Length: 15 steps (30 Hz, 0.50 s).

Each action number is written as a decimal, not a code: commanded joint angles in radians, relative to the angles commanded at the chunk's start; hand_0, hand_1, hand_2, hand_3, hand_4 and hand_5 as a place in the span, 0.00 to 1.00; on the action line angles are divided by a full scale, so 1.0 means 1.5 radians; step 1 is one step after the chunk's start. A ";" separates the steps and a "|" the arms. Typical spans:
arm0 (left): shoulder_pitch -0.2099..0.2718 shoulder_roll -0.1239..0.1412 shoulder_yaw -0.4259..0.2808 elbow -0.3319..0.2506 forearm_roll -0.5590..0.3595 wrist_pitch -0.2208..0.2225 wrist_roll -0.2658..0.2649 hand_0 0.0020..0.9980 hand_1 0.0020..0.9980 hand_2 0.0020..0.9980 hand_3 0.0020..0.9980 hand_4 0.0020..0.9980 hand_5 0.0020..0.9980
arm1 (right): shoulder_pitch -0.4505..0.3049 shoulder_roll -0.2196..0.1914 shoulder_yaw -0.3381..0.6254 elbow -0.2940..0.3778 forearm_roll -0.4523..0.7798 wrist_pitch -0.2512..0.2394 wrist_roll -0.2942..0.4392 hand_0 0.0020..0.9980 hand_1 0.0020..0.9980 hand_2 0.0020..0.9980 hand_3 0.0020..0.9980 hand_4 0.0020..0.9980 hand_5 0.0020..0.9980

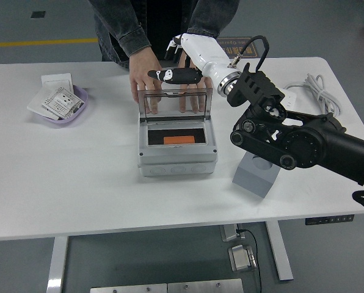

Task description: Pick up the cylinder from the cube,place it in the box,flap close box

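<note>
The grey box stands mid-table with its clear lid upright at the back. An orange piece, apparently the cylinder, lies on the black floor inside. My right hand, white, hovers above the lid's top edge with its fingers nearly closed and holding a black-and-white piece. A person's hands rest behind the lid, right under my hand. The grey cube sits right of the box, below my forearm, with nothing on it.
A purple bowl of paper packets sits at the far left. A white power strip and its cable lie at the right, partly hidden by my black right arm. The person stands at the far edge.
</note>
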 joint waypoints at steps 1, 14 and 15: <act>0.000 0.000 0.001 0.000 0.000 0.000 0.000 0.61 0.70 0.65 0.63 0.70 0.24 | 0.004 0.004 -0.004 -0.014 0.009 0.001 0.002 0.20 0.32 0.46 0.51 0.99 0.73; -0.001 0.001 -0.006 0.000 0.008 -0.001 0.001 0.61 0.70 0.64 0.63 0.69 0.23 | 0.014 0.040 -0.057 -0.130 0.093 -0.002 0.023 0.60 0.54 0.51 0.51 0.98 0.75; -0.001 0.001 -0.005 0.000 0.008 -0.001 0.001 0.61 0.70 0.64 0.63 0.69 0.23 | 0.013 0.041 -0.059 -0.130 0.094 -0.003 0.024 0.60 0.54 0.51 0.51 0.98 0.75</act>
